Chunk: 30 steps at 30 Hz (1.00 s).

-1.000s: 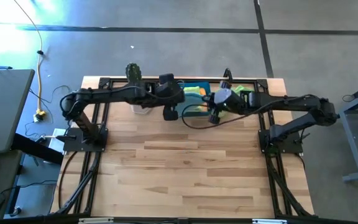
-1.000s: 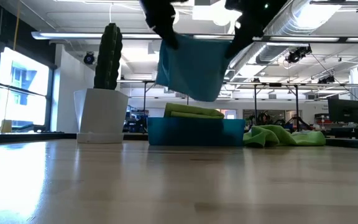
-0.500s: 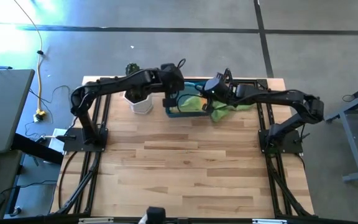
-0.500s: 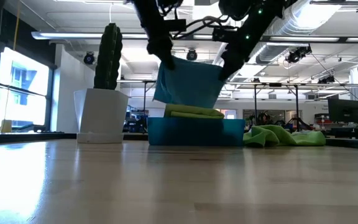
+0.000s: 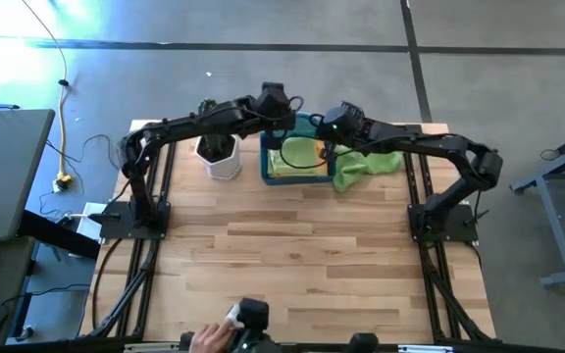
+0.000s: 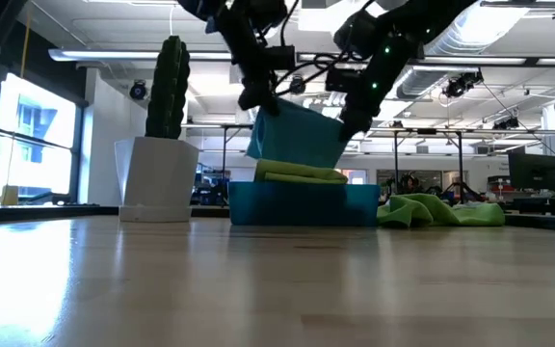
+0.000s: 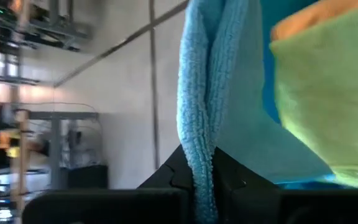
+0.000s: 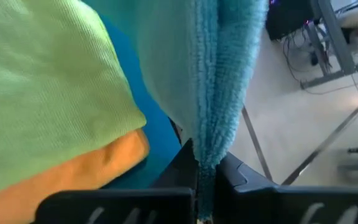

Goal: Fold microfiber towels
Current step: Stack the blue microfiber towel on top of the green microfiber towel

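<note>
Pinching the light blue towel (image 6: 297,135) between both arms' closed fingers, over blue bin (image 6: 302,203), cactus pot (image 6: 157,180) beside.

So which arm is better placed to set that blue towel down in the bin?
Neither alone. The left gripper and right gripper each pinch a top corner of the light blue towel, hanging just above the blue bin; both should lower together.

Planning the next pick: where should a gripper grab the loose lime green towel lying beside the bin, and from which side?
Probably from straight above, on a raised fold near the middle of the lime green towel. It lies crumpled on the table right of the blue bin, so its humps give the fingers something to pinch. A flat edge would be harder to get under.
</note>
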Tool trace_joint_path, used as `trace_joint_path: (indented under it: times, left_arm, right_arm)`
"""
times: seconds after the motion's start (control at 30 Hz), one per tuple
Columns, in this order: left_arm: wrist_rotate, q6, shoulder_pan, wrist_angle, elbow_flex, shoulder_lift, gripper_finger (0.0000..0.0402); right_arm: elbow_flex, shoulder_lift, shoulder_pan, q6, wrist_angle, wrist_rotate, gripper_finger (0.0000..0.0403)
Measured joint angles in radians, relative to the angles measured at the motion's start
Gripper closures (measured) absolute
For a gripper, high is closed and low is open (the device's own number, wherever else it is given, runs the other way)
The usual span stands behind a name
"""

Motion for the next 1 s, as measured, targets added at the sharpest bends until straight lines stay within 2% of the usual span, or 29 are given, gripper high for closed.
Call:
trace_joint_path:
  times: [0.43, 0.53, 0.63, 0.73, 0.87, 1.0]
  left_arm:
    - [-0.025, 0.18, 0.036, 0.091, 0.0, 0.034, 0.039]
    - [-0.034, 0.183, 0.044, 0.103, 0.001, 0.033, 0.0389]
    - [-0.02, 0.141, 0.048, 0.044, 0.001, 0.033, 0.0389]
    - [0.074, 0.068, 0.045, -0.06, 0.001, 0.038, 0.0389]
    - [0.257, 0.0, 0.04, -0.188, 0.001, 0.041, 0.0389]
    - [0.366, -0.081, 0.02, -0.243, 0.0, 0.058, 0.0389]
  right_arm:
    - [0.0, 0.041, -0.013, -0.001, 0.084, -0.001, 0.0403]
    - [0.0, 0.041, -0.011, -0.001, 0.096, -0.001, 0.0403]
    - [0.0, 0.041, 0.0, 0.0, 0.053, -0.02, 0.0402]
    - [0.0, 0.041, 0.005, 0.011, -0.008, -0.092, 0.0402]
    - [0.0, 0.041, 0.004, 0.092, -0.085, -0.26, 0.0402]
    - [0.0, 0.05, 0.01, 0.115, -0.124, -0.41, 0.0394]
